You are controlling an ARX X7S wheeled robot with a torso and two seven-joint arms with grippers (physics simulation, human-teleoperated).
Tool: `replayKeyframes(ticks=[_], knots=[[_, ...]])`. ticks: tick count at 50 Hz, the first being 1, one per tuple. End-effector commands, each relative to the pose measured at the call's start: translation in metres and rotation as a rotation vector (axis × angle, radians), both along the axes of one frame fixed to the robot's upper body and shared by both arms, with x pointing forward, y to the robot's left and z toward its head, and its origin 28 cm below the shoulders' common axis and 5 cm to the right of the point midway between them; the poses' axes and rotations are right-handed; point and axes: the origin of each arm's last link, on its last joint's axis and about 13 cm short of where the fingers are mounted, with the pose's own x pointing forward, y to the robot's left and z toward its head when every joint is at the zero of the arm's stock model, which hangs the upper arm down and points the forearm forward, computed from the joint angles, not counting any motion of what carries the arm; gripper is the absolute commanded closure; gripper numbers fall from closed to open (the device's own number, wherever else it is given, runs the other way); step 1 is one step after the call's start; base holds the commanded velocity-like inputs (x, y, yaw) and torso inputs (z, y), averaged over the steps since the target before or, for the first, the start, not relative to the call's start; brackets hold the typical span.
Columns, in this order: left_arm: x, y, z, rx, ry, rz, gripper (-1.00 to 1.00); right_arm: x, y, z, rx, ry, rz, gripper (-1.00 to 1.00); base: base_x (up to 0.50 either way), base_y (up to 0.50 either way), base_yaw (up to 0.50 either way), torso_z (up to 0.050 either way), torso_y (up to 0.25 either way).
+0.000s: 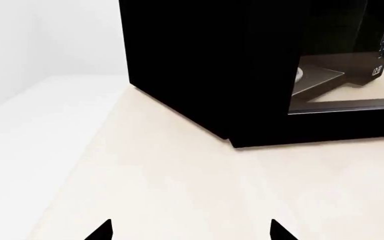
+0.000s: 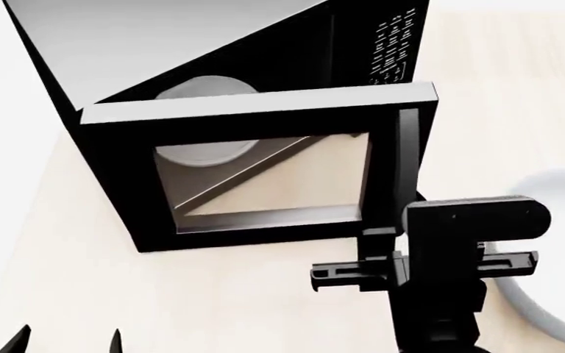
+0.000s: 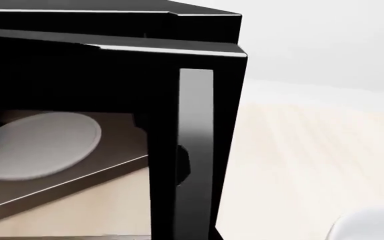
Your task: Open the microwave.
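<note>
The black microwave (image 2: pixel 214 44) with a grey top stands on the beige table. Its glass-windowed door (image 2: pixel 263 176) is swung partly out from the body. The white turntable plate (image 2: pixel 209 88) shows behind it and in the right wrist view (image 3: pixel 38 145). The keypad (image 2: pixel 393 44) is at the right. My right gripper (image 2: pixel 400 234) is at the lower end of the vertical black handle (image 2: pixel 407 162) and looks shut on it; the handle (image 3: pixel 195 150) runs down the middle of the right wrist view. My left gripper (image 2: pixel 67 342) is open and empty over the table, left of the microwave (image 1: pixel 205 65).
A white round dish (image 2: pixel 558 243) lies on the table right of my right arm, and its edge shows in the right wrist view (image 3: pixel 372 225). The table's left edge (image 1: pixel 65 165) runs beside my left gripper (image 1: pixel 190 231).
</note>
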Motion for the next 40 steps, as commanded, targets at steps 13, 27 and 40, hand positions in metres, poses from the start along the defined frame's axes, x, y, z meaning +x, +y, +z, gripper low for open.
replayKeyframes(ticks=[13, 27, 40], knots=[[0.000, 0.000, -0.004, -0.011, 0.028, 0.003, -1.00, -0.029, 0.031, 0.007, 0.138, -0.067, 0.266, 1.00, 0.00, 0.00, 0.00, 0.000, 0.002], [0.000, 0.000, -0.004, -0.011, 0.028, 0.003, -1.00, -0.027, 0.031, 0.004, 0.144, -0.064, 0.264, -1.00, 0.00, 0.00, 0.00, 0.000, 0.001], [-0.001, 0.000, -0.003, -0.011, 0.026, 0.004, -1.00, -0.026, 0.030, 0.003, 0.153, -0.072, 0.255, -1.00, 0.00, 0.00, 0.00, 0.000, 0.002]])
